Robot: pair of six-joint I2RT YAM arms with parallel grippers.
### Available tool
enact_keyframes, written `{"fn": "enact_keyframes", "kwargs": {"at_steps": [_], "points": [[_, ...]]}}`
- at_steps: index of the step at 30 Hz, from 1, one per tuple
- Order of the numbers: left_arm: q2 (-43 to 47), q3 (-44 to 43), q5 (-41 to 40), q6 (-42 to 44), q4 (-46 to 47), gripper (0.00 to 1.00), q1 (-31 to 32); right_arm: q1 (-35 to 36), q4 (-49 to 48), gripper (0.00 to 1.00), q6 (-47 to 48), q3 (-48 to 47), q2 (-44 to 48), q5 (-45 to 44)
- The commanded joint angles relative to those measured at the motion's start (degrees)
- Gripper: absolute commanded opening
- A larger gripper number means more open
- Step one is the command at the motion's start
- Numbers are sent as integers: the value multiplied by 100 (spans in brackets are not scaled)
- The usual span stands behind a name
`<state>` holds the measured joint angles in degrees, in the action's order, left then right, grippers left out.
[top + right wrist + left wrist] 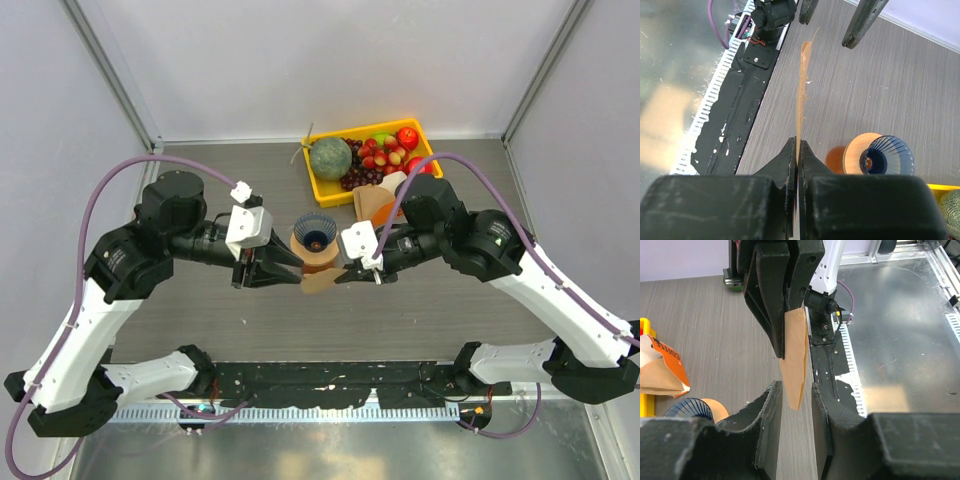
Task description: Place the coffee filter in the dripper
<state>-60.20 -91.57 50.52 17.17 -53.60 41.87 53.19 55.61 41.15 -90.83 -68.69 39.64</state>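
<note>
Your right gripper (797, 147) is pinching the coffee filter (801, 90) tight, holding it midair near the dripper (888, 154); your left gripper (796, 386) is straddling its free end, jaws partly open.

The coffee filter (794, 360) is tan, the ribbed dripper (316, 232) dark blue, the tray (345, 132) yellow

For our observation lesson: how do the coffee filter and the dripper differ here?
The coffee filter is thin tan paper; the dripper is dark blue and ribbed. The filter is flat, held in the air by the right gripper; the dripper stands open-mouthed in a tan ring on the table.
</note>
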Motion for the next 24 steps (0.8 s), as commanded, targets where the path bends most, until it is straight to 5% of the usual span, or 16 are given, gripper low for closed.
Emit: {"fn": "enact_keyframes", "kwargs": {"at_steps": [1, 24], "points": [[-9, -124, 247, -65, 298, 32, -21, 16, 2, 5, 148, -225, -92, 70], [-44, -36, -95, -161, 315, 14, -21, 78, 125, 5, 104, -559, -207, 167]]}}
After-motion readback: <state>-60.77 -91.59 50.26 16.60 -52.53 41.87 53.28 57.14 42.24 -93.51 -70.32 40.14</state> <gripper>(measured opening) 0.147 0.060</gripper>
